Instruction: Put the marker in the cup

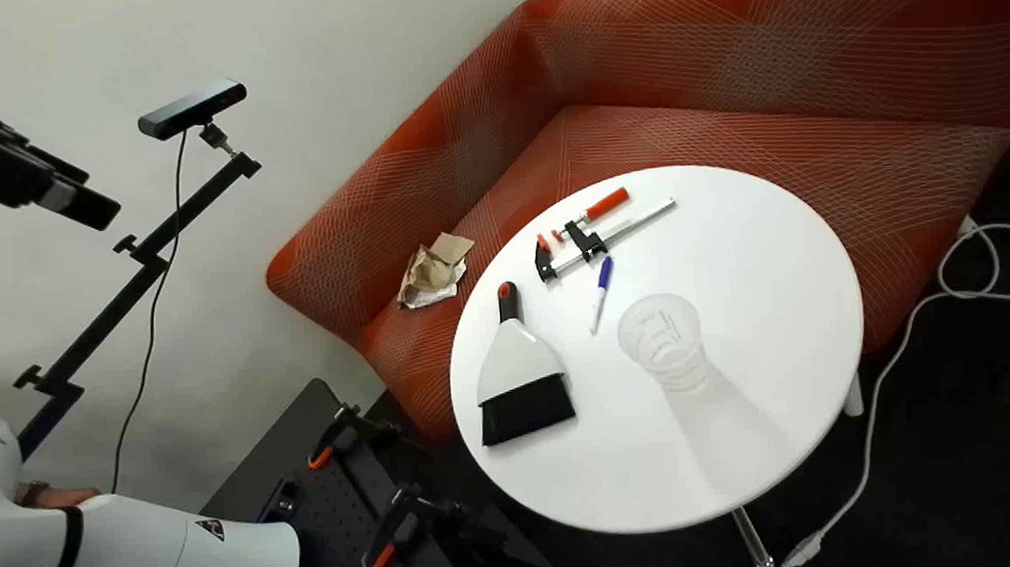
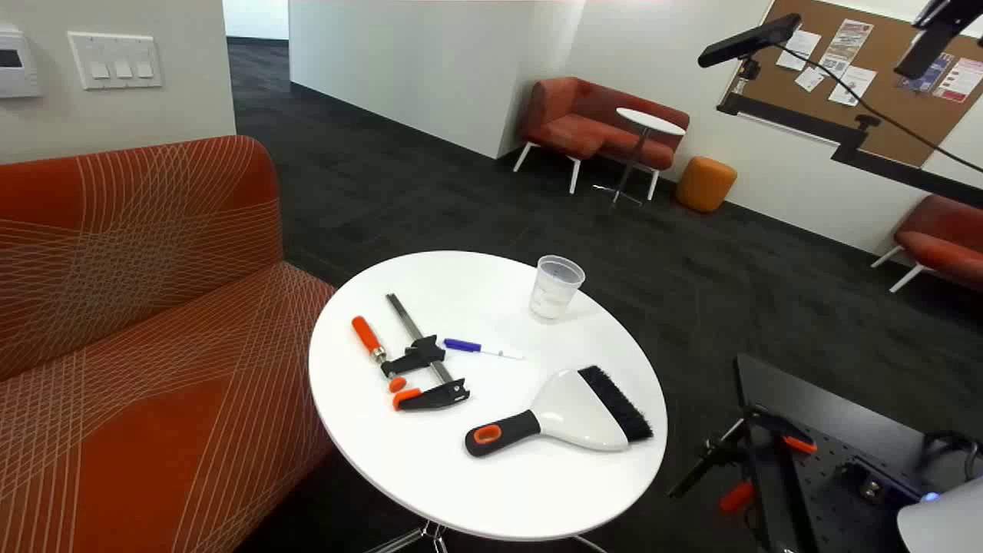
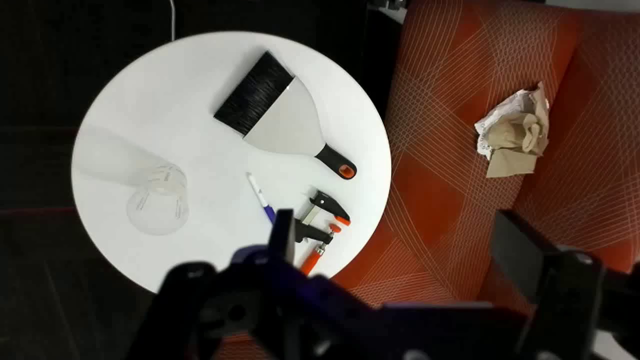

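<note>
The marker (image 1: 601, 293) is white with a blue cap. It lies on the white round table (image 1: 606, 496) between the clamp and the cup. It also shows in an exterior view (image 2: 480, 349) and in the wrist view (image 3: 260, 195), where a finger hides its capped end. The cup (image 1: 662, 340) is a clear tumbler standing upright on the table. It also shows in an exterior view (image 2: 554, 288) and in the wrist view (image 3: 159, 202). My gripper (image 3: 395, 225) is open and empty, its fingers wide apart, high above the tabletop and away from the marker. Its fingertip shows in an exterior view (image 1: 97, 208).
A bar clamp (image 1: 588, 241) with an orange handle and a white dustpan with black brush (image 1: 524, 374) lie on the table. Crumpled paper (image 1: 434, 272) lies on the red sofa (image 1: 725, 156) along the table. A camera on a black jointed arm (image 1: 192, 110) stands beside the robot.
</note>
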You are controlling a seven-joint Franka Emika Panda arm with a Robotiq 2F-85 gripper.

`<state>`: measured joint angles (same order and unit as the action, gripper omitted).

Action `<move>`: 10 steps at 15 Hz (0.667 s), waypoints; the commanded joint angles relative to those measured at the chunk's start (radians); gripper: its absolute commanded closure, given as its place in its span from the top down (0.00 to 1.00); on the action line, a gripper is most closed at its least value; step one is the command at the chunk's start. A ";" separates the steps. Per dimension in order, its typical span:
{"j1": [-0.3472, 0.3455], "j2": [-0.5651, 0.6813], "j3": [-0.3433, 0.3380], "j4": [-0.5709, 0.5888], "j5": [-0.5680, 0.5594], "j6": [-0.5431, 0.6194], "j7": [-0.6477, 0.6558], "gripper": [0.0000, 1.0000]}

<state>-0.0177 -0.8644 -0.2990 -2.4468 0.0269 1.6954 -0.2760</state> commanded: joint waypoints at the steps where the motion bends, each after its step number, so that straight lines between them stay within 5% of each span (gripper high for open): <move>1: -0.021 0.006 0.013 0.003 0.013 -0.003 -0.013 1.00; 10: -0.008 0.066 0.031 0.015 0.009 0.046 -0.002 1.00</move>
<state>-0.0179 -0.8595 -0.2969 -2.4467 0.0269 1.7015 -0.2760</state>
